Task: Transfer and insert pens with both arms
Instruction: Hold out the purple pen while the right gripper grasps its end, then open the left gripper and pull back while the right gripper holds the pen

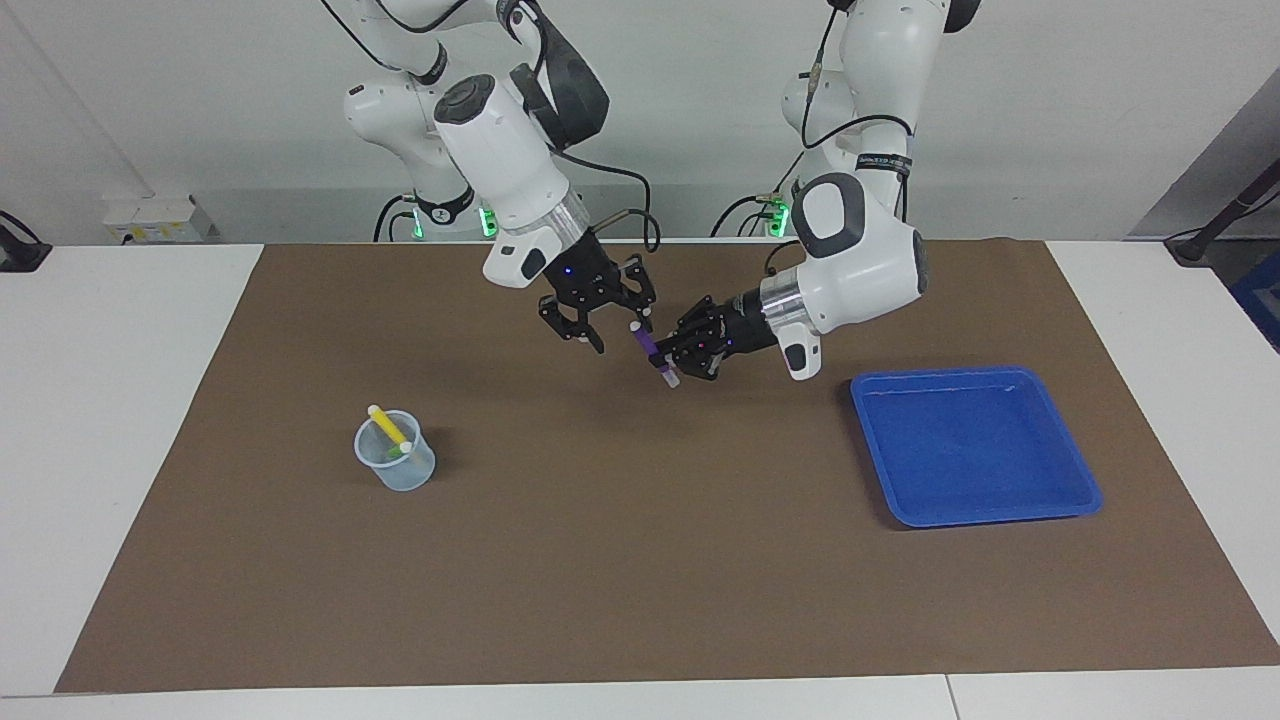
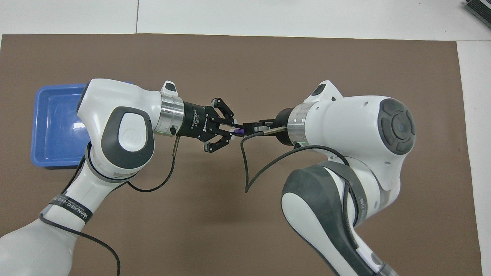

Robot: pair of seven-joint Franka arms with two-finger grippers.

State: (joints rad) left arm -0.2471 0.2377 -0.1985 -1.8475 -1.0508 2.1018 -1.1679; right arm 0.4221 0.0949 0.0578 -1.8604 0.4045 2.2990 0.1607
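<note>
My left gripper is shut on the purple pen and holds it tilted in the air over the middle of the brown mat, whitish cap up. My right gripper is open beside the pen's upper end, one finger close to the cap; I cannot tell if it touches. In the overhead view the two grippers meet tip to tip with a bit of purple pen between them. The yellow pen and the green pen stand in a clear cup.
The clear cup stands on the mat toward the right arm's end of the table; the right arm hides it in the overhead view. A blue tray with nothing in it lies toward the left arm's end. A brown mat covers the table.
</note>
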